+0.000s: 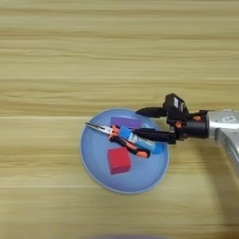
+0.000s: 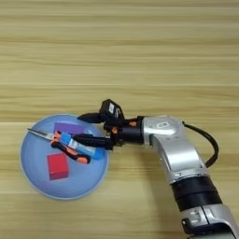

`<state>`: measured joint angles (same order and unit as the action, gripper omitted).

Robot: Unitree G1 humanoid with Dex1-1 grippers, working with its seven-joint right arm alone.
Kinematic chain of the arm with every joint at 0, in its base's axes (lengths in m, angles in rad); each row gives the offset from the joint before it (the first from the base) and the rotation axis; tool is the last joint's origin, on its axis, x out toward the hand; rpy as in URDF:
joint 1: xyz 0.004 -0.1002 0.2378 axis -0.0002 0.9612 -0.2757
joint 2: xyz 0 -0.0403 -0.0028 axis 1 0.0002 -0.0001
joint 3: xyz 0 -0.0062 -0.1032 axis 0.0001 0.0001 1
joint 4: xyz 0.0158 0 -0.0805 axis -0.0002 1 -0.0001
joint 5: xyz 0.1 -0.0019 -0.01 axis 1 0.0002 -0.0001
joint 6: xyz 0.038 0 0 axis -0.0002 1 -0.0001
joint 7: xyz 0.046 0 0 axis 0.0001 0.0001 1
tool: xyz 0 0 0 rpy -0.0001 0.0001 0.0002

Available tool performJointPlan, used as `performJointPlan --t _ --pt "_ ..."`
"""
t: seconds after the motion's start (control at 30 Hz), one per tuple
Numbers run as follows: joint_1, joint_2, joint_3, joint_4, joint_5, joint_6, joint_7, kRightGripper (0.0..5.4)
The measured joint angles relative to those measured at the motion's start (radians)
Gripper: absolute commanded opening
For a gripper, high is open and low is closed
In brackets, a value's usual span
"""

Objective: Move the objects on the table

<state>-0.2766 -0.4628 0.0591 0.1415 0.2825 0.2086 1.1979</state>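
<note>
While one plate [image 1: 93, 158] at lower centre holds one cube [image 1: 119, 160], one tube [image 1: 140, 140], one pliers [image 1: 122, 140] and one block [image 1: 126, 122], the gripper [image 1: 138, 123] hangs open over its right rim; bare table [image 1: 70, 51] fills the upper frame.

A faint dark purplish sliver [image 1: 125, 237] shows at the bottom edge, too little visible to identify.

The silver arm [image 1: 226, 126] is cut off by the right edge in the left eye view. The blue tube lies across the pliers' handles and hides part of them. The pliers hide the near edge of the purple block [image 1: 126, 123]. The desk [image 2: 140, 56] runs past every edge.
</note>
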Motion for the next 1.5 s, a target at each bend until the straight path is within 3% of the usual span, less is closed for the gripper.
performJointPlan --t 0.23,0.37,0.43,0.57,0.73,0.97,1.17,1.33,1.5 --pt "-0.066 0.066 -0.142 -0.048 0.173 0.031 -0.086 4.55" --pt "-0.133 0.11 -0.217 0.0 0.195 0.015 -0.205 4.99" --pt "-0.165 0.129 -0.253 0.041 0.193 -0.029 -0.275 5.22" --pt "-0.193 0.167 -0.307 0.112 0.12 -0.198 -0.439 5.35" --pt "-0.197 0.198 -0.334 0.189 -0.051 -0.49 -0.653 5.35" --pt "-0.22 0.201 -0.382 0.262 -0.242 -0.787 -0.971 5.35" --pt "-0.18 0.214 -0.353 0.268 -0.289 -0.851 -1.05 5.35" --pt "-0.122 0.259 -0.306 0.217 -0.301 -0.844 -1.081 5.35" --pt "-0.048 0.296 -0.261 0.129 -0.304 -0.788 -1.096 5.35"
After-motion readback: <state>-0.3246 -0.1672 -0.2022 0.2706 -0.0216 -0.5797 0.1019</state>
